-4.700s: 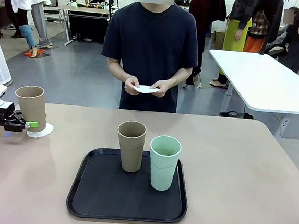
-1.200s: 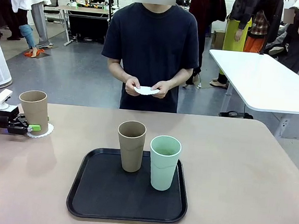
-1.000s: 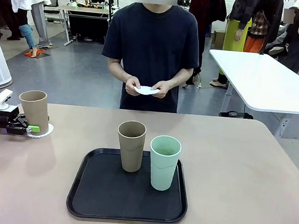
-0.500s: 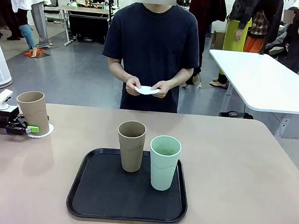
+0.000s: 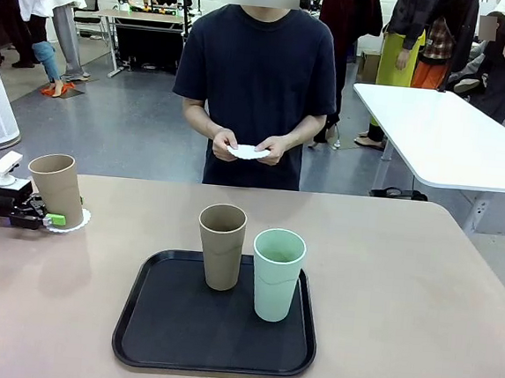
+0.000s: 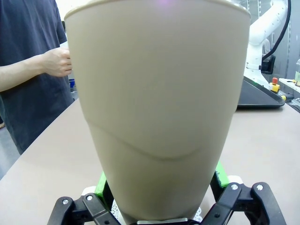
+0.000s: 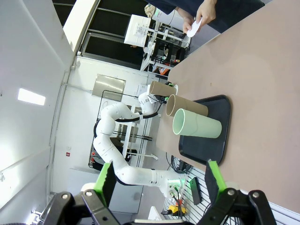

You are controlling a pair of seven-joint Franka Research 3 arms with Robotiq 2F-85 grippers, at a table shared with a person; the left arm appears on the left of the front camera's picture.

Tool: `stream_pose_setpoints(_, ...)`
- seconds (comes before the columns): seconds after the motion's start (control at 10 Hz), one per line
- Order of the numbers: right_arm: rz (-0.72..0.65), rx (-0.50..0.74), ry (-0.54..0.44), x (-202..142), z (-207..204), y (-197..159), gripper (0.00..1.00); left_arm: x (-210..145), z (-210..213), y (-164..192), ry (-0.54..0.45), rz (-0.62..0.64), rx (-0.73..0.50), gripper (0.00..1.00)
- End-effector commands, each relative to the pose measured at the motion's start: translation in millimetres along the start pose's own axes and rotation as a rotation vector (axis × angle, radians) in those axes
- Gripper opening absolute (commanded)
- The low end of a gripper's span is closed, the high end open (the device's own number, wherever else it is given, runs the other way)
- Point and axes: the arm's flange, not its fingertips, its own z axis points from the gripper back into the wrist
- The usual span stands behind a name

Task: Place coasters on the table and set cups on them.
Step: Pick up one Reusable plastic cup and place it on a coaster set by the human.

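Left fingers: my left gripper point(image 6: 160, 185) is spread wide at the far left of the table point(image 5: 403, 291), a green pad on each side of the tan cup's point(image 5: 56, 188) base; I cannot tell whether the pads touch it.
Tan cup: upright on a coaster point(image 5: 79, 221) whose lacy edge pokes out to its right.
In my way: from my left wrist this cup blocks most of what lies beyond.
Right fingers: my right gripper point(image 7: 159, 180) is wide apart, with nothing between the pads, above the near right of the table.
Tray: a black tray point(image 5: 168, 341) sits near the middle, carrying a second tan cup point(image 5: 222, 246) and a mint cup point(image 5: 277, 273), just beside each other, mint one to the right and nearer.
Person: stands at the far side, both hands point(image 5: 278, 149) holding another coaster point(image 5: 247, 151) above the far edge.
Background: a white-topped table point(image 5: 452, 136) stands far right.
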Motion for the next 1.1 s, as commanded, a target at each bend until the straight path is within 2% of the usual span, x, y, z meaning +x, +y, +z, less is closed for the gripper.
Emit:
stream_pose_setpoints(0.0, -0.004, 0.006, -0.013, 1.2, -2.4, 0.0, 1.0, -4.3, 1.8, -2.2, 0.045, -0.011, -0.007, 1.0)
stream_pose_setpoints(1.0, -0.004, 0.006, -0.013, 1.2, -2.4, 0.0, 1.0, -3.7, 20.2, -6.1, 0.06, -0.029, -0.001, 1.0)
